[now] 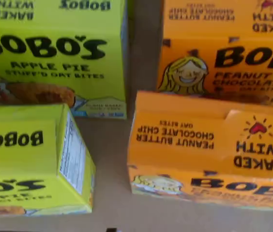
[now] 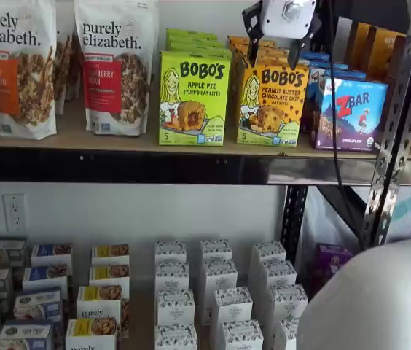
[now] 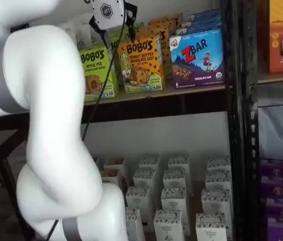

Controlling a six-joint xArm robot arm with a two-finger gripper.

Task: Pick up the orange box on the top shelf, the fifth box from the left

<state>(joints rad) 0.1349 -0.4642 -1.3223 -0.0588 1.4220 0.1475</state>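
Note:
The orange box (image 2: 272, 102) stands upright at the front of the top shelf (image 2: 118, 138), with more orange cartons in a row behind it. It also shows in a shelf view (image 3: 141, 63) and from above in the wrist view (image 1: 209, 145). My gripper (image 2: 275, 52) hangs just above the box's top edge. Its white body is at the view's upper edge, and its two black fingers are spread, one to each side of the carton's top. The gap between them is plain, so it is open and holds nothing. The gripper (image 3: 115, 31) also shows above the box.
A lime-green Apple Pie carton (image 2: 193, 98) stands close on the orange box's left, a blue ZBar box (image 2: 351, 113) on its right. Granola bags (image 2: 16, 65) fill the shelf's left. A black perforated upright (image 2: 391, 131) rises at right. White boxes (image 2: 213, 292) crowd the lower shelf.

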